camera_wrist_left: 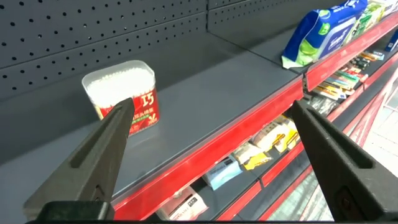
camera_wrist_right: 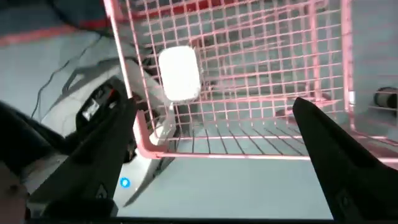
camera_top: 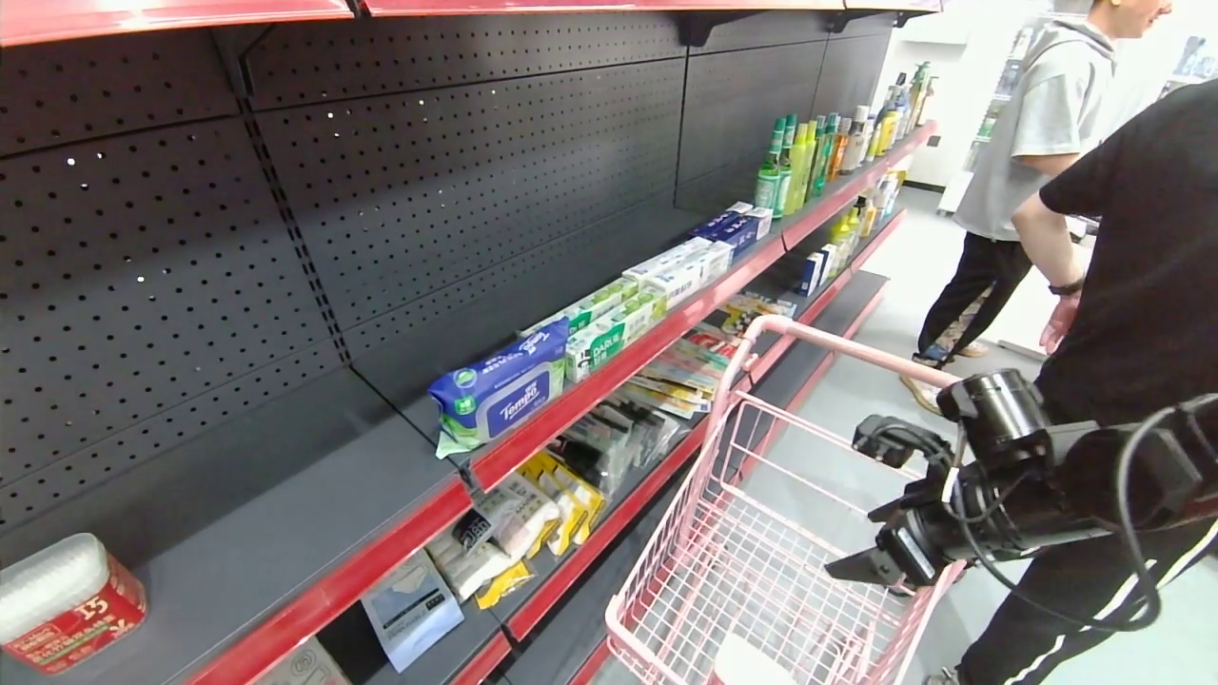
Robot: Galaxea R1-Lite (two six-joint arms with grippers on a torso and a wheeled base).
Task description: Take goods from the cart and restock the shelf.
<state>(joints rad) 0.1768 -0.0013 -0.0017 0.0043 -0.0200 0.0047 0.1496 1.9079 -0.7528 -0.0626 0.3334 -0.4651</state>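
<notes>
Left gripper (camera_wrist_left: 211,107): wide open, empty, hung over the shelf (camera_wrist_left: 205,74) near the tub (camera_wrist_left: 121,96)
Right gripper (camera_wrist_right: 214,106): wide open, empty, tilted down above the cart (camera_wrist_right: 236,152)

Pink wire-grid shopping cart (camera_top: 837,347), white tub inside. Dark grey metal shelf board (camera_top: 285,514), red front edge. Black backboard (camera_top: 457,162), regular hole pattern. Blue-and-white plastic wipes pack (camera_top: 500,390), green corner. White round-cornered tub (camera_top: 57,599), red label.
</notes>
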